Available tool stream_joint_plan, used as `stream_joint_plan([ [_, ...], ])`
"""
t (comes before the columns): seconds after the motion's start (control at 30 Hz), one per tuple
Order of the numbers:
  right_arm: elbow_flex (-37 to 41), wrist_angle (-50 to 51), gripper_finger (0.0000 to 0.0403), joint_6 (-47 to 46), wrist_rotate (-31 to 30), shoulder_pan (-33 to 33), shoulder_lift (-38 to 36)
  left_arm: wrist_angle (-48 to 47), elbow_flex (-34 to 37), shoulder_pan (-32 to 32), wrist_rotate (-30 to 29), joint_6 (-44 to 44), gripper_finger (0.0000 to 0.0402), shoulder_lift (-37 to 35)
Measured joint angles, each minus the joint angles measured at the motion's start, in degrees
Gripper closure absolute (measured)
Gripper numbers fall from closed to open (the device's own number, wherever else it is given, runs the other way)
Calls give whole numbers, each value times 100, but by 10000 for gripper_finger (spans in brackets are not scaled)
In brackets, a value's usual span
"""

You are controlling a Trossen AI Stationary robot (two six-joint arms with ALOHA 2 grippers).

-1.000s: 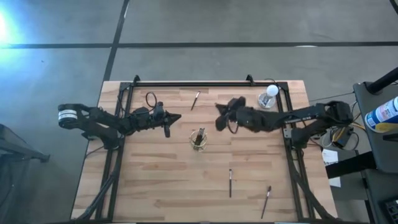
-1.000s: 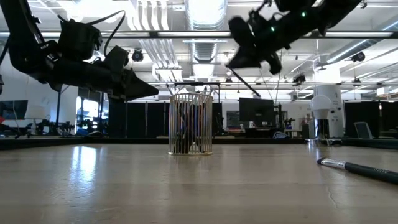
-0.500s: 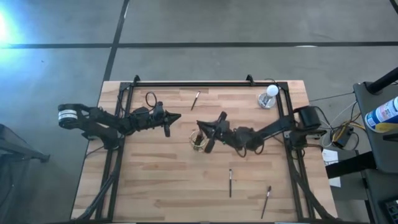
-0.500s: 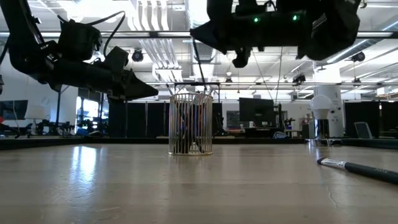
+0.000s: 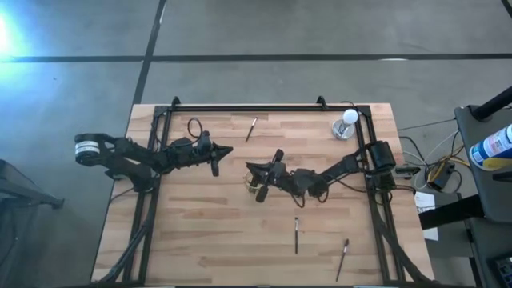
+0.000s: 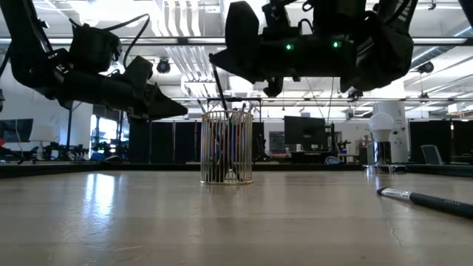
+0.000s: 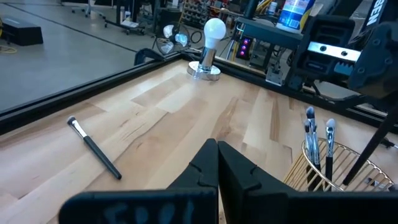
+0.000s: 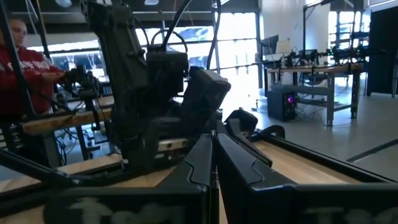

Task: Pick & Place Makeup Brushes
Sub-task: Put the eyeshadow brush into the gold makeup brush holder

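A wire cup (image 5: 256, 184) stands mid-table with several dark makeup brushes upright in it; it also shows in the low view (image 6: 227, 146) and the left wrist view (image 7: 336, 168). My right gripper (image 5: 251, 169) hovers just above the cup (image 6: 216, 63), shut on a thin dark brush (image 6: 220, 92). My left gripper (image 5: 229, 150) hangs shut and empty above the table, left of the cup (image 6: 183, 111). Loose brushes lie flat on the table at the far side (image 5: 251, 128) and the near right (image 5: 296, 234), (image 5: 342, 258). My right gripper pinches the brush by its upper end (image 6: 215, 74) between its two shut fingers, which reach in roughly level from the table's right. The brush hangs slanted below the fingers. Its lower end reaches down inside the cup's rim (image 6: 225, 111).
A white round-topped object (image 5: 346, 124) stands at the far right corner. One loose brush (image 7: 93, 148) lies ahead of my left gripper, another (image 6: 425, 199) near the low camera. A dark frame (image 5: 248, 107) borders the table. A person in red (image 8: 18, 56) is beyond the table.
My right gripper has gone from the far right toward the table's left and a little nearer, carrying the brush, and now stands over the cup. The brush, which hung free in the air, now has its lower end in the cup.
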State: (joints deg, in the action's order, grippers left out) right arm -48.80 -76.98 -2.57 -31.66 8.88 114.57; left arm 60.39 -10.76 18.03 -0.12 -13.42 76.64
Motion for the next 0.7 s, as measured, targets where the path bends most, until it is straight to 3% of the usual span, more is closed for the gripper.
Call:
stream_joint_plan([
  [0.3, 10, 234, 391, -2, 2, 0, 72, -1, 43, 2, -8, 24, 402, 0],
  [0.7, 13, 739, 355, -312, -226, -4, 57, 3, 59, 2, -20, 23, 402, 0],
])
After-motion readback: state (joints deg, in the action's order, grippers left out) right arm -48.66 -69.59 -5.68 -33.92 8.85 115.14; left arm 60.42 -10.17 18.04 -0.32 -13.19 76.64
